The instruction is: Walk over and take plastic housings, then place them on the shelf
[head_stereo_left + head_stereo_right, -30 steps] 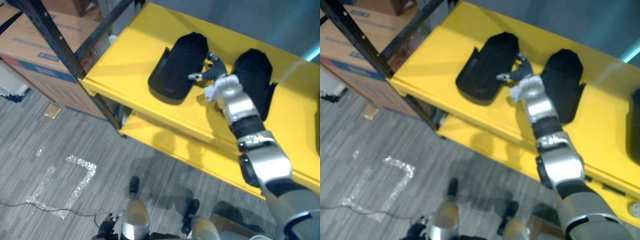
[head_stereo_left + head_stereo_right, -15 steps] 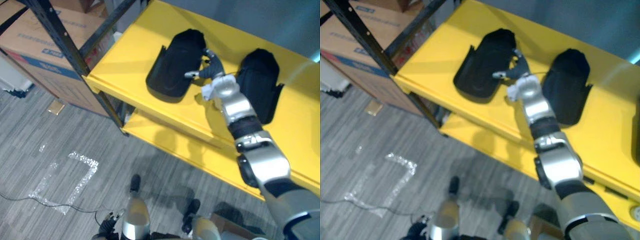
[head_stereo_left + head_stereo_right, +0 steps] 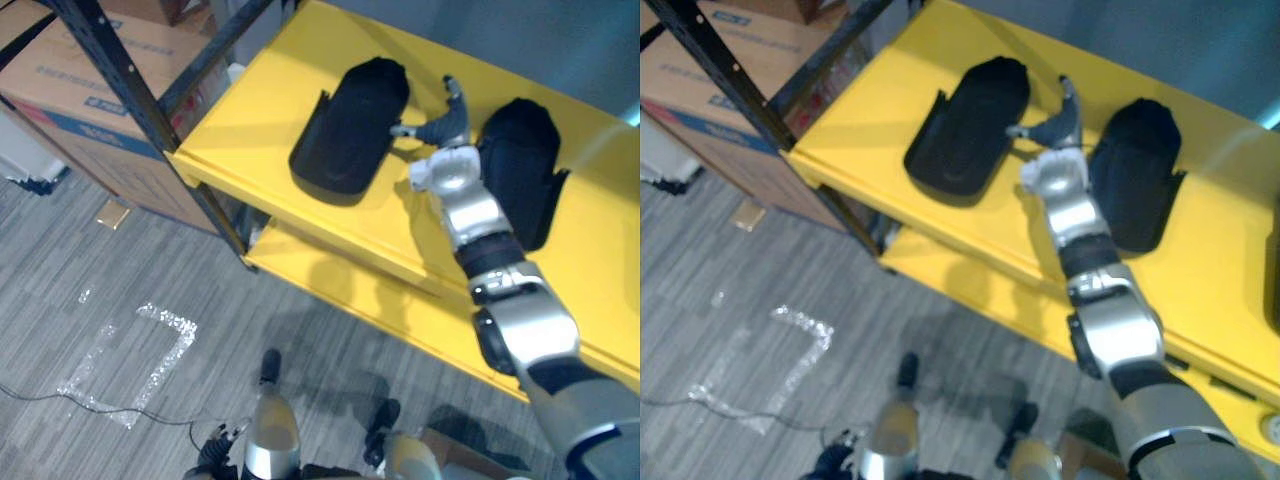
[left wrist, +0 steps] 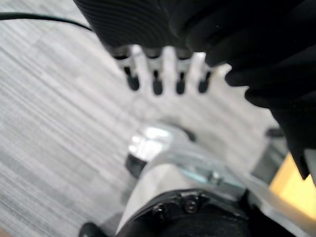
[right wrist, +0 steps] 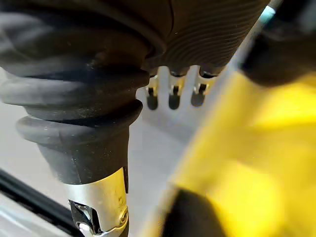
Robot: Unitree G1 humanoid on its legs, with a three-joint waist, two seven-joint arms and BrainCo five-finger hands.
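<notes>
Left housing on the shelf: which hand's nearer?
Right. The right hand is over the shelf, just beside the left housing; the left hand hangs over the floor.

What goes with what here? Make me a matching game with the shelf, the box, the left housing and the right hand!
Things:
1. shelf
2. box
3. left housing
4. right hand

Colour or state:
a. black
b. open
c. yellow
d. brown

Pairs: 1-c, 2-d, 3-a, 4-b.
</notes>
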